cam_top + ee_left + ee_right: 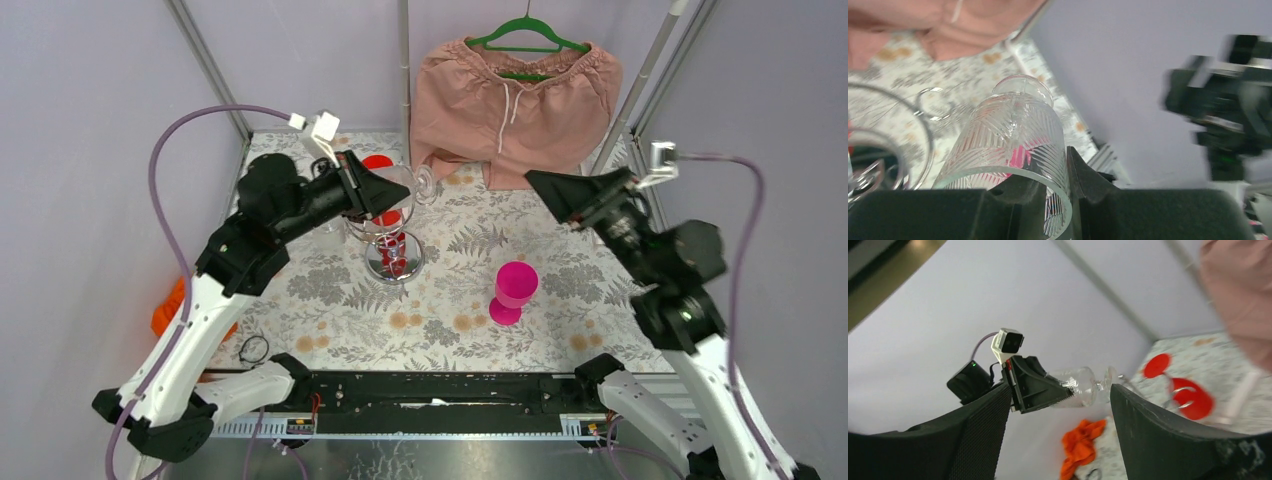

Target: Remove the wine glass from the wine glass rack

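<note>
Rack stands mid-tabletop. Step judged: drawing the glass clear of the rack. Recommend a level, straight pull with no twist, as the wall is thin. Glass lies on its side, rim pinched in the left hand, foot near the rack top; clearance cannot be confirmed. Right hand is spread, empty and well apart.

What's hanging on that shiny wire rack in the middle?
A red glass hangs on the wine glass rack. The left gripper, holding a clear wine glass, covers part of the rack's top ring, so anything hanging there cannot be seen.
</note>
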`<action>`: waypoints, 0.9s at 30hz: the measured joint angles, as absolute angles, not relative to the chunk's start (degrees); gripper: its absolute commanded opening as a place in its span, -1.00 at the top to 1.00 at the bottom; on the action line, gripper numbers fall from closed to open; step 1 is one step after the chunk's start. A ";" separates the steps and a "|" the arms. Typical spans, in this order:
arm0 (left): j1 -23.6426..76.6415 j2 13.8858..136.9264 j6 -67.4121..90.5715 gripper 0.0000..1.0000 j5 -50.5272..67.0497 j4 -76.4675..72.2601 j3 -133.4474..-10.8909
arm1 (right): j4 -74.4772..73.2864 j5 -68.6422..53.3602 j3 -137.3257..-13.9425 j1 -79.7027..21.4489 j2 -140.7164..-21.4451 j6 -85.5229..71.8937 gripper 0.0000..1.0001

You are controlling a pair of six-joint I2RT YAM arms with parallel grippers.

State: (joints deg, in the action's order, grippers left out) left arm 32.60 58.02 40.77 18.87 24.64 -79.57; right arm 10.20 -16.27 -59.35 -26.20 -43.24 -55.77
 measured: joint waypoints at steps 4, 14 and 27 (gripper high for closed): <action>34.65 62.65 37.26 1.00 13.39 33.54 -82.08 | -4.97 -6.52 -66.04 -26.20 -38.85 -46.33 -0.73; 53.36 76.07 31.35 1.00 -2.20 47.05 -92.99 | -23.18 5.74 -67.22 -26.20 -38.48 -37.30 -0.99; 63.96 86.61 29.61 1.00 -12.56 56.45 -98.37 | -28.38 11.29 -67.33 -26.20 -36.21 -34.06 -0.99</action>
State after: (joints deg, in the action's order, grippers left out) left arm 63.96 86.61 29.61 -12.56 56.45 -98.37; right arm -28.38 11.29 -67.33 -26.20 -36.21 -34.06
